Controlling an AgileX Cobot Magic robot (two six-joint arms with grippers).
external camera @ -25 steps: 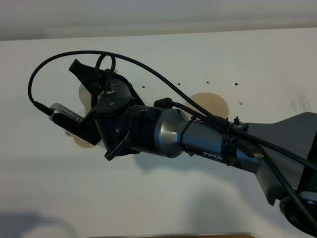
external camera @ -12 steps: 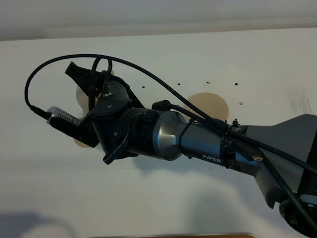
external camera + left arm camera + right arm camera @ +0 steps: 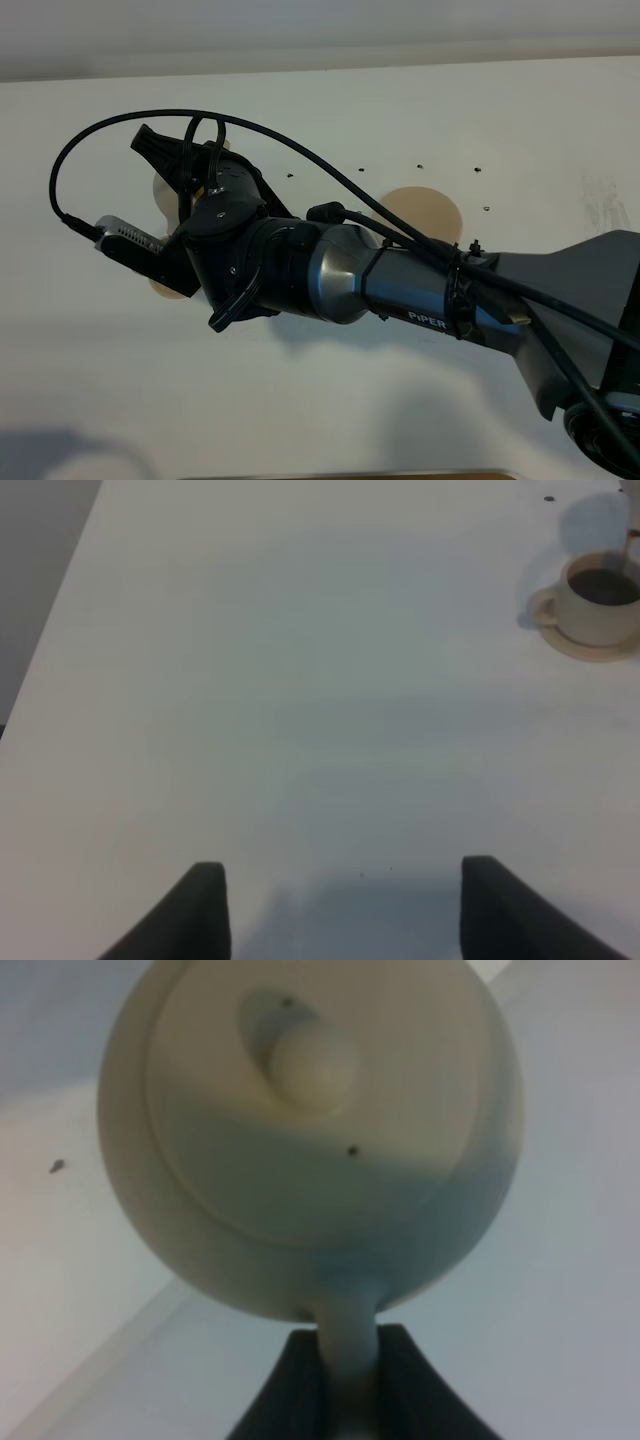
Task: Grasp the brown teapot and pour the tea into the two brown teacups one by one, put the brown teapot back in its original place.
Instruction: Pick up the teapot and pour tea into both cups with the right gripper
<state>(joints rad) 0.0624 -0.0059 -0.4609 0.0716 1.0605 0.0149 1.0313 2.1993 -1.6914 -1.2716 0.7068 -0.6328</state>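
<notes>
your right arm reaches across the table to the left side of the high view, and its forearm carries the one word you can read: "piper" in white letters. the right gripper is clamped on the handle of the teapot; in the right wrist view the dark fingers press the pale handle from both sides, and the pot fills the view with its knobbed lid facing the camera. from above the pot is almost wholly hidden behind the wrist, with only pale slivers showing near the gripper, so you cannot tell its tilt there.

the big saucer sits bare on the table behind the forearm, well apart from the pot.

your left gripper hangs over bare table with its two dark fingertips spread wide and nothing between them. in that left wrist view one cup stands on its small saucer, dark tea inside, handle turned toward the open table. a second cup is not clearly visible; a pale edge peeks out beneath the right wrist, too hidden to name.
</notes>
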